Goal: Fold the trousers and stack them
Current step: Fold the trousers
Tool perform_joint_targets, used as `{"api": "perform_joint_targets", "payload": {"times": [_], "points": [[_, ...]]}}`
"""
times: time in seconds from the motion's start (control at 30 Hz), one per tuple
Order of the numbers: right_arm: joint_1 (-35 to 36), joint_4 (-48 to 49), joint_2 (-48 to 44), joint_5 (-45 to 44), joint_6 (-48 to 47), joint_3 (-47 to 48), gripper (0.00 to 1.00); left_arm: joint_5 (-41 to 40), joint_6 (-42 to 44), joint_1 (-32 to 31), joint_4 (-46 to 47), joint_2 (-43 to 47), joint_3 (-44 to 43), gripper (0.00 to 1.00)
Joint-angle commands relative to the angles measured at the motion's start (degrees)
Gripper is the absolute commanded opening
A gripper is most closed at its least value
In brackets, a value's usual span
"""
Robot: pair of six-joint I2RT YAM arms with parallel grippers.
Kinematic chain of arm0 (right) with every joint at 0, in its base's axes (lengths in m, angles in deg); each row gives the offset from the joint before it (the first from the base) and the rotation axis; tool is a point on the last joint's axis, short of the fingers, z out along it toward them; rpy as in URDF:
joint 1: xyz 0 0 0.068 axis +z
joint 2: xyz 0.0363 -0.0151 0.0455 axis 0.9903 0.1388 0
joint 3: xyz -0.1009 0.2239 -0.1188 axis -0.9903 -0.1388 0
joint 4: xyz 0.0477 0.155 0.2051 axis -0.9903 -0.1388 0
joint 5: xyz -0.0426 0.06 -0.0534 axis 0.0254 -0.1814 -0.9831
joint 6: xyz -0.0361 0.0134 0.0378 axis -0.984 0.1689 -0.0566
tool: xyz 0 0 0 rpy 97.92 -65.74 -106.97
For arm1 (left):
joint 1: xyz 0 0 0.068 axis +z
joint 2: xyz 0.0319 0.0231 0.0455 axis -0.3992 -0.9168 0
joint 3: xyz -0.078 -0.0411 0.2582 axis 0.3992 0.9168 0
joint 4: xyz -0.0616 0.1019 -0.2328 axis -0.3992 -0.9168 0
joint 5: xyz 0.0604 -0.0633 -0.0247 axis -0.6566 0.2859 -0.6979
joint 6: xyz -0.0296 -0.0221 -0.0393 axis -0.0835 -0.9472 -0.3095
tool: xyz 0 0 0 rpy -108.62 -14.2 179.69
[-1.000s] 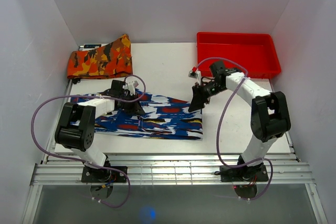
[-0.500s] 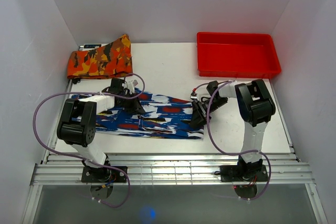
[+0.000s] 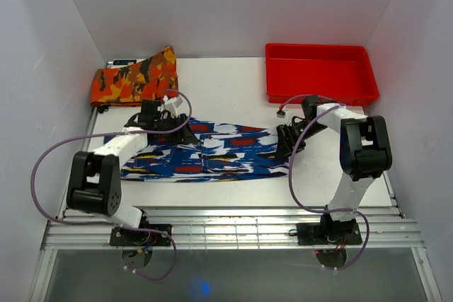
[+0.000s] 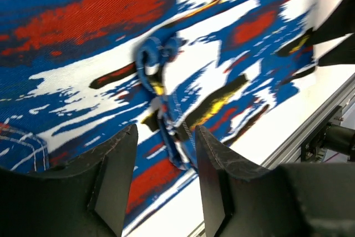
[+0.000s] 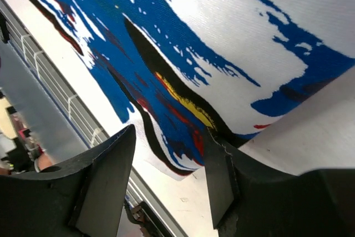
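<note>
The trousers (image 3: 205,153) lie flat across the near middle of the white table (image 3: 226,90), a long band running left to right. Their print is royal blue and white in brushstrokes, with red patches and small yellow and black flecks. In my left wrist view a knotted blue drawstring (image 4: 152,62) rests on the cloth, and the fabric there looks smooth. In the right wrist view the hem edge curves in a dark wavy line, with bare table beyond it.

My left gripper (image 3: 161,121) sits low over the middle of the trousers. The arm reaches forward from its base with the forearm angled in to the right. Its fingers (image 4: 119,159) stand apart, with nothing pinched between them and only cloth showing below the gap.

My right gripper (image 3: 287,143) is down at the right end of the trousers. That arm is bent sharply at the elbow, the wrist turned in toward the cloth. Its fingers (image 5: 111,170) are also spread, straddling the fabric edge without clamping it.

A folded orange camouflage garment (image 3: 134,79) lies at the far left corner. A red tray (image 3: 322,97) sits at the far right, well apart from the trousers.
</note>
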Motion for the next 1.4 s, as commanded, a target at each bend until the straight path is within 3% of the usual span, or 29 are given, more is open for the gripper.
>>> {"api": "perform_joint_targets", "payload": {"times": [0.0, 0.1, 0.23, 0.4, 0.53, 0.7, 0.93, 1.3, 1.37], "points": [[-0.03, -2.35, -2.62, -0.77, -5.37, 3.01, 0.58, 0.05, 2.43, 0.44, -2.46, 9.26, -0.64, 0.57], [-0.73, -1.84, -3.49, -1.80, -4.75, 3.80, 0.58, -2.25, 3.93, 3.77, -7.29, 12.60, -2.05, 0.63], [-5.03, -0.43, -4.19, -3.56, -4.14, 5.03, 0.66, 2.14, 11.73, 16.84, -17.12, 11.13, -6.08, 0.73], [-13.38, 4.74, -6.04, -1.63, 0.60, 2.32, 0.74, 14.26, 27.03, 32.76, -28.38, 7.71, -11.62, 0.82], [-13.83, 10.55, -5.52, 1.79, 4.20, -4.00, 0.75, 16.48, 33.01, 44.18, -33.31, 0.52, -16.10, 0.84], [-13.22, 17.41, -0.60, 5.49, 8.78, -6.83, 0.74, 15.78, 37.58, 52.29, -35.33, -6.79, -19.97, 0.84], [-11.11, 21.89, 3.27, 8.75, 10.80, -8.76, 0.53, 15.07, 39.61, 59.06, -34.91, -12.95, -19.99, 0.82], [-10.66, 19.79, 3.10, 9.19, 8.61, -12.37, 0.49, 15.77, 40.14, 59.15, -29.10, -12.52, -13.22, 0.81], [-10.75, 19.00, 1.88, 8.66, 7.99, -11.93, 0.19, 17.08, 41.54, 59.15, -28.83, -12.08, -11.55, 0.81]]}}
